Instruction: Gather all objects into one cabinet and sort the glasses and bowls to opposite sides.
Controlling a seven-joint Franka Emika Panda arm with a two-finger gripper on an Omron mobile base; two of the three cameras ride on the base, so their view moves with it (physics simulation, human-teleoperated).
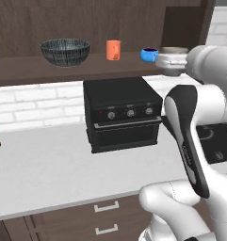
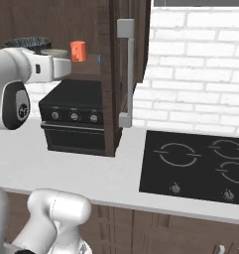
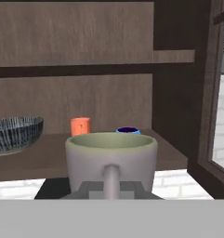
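The grey-beige mug [image 3: 111,160] sits right in front of the hand camera, upright, its handle turned toward the lens and caught in the claw [image 3: 111,188], whose jaws are closed on that handle. In the left base view the mug [image 1: 174,50] shows as a pale rim just above the wrist, at the right end of the cabinet shelf [image 1: 20,63], beside the small blue cup [image 1: 149,54].

On the shelf there are three other things, one of each. One wide dark striped bowl [image 1: 65,51] stands to the left. One orange cup [image 1: 113,50] stands near the middle, well apart from the bowl. One blue cup stands further right, nearer the mug. In the hand view the same row reads bowl, orange cup, blue cup from left to right, all behind the held mug, with a second shelf board [image 3: 85,69] higher up in the cabinet.

Below the shelf, one black toaster oven [image 1: 123,113] with three knobs sits on the white bench [image 1: 44,169] against a white brick wall. In the right base view an open cabinet door with one long metal handle [image 2: 125,72] hangs beside the oven, and one black cooktop [image 2: 195,166] with three ring burners in view lies in the bench to the right.
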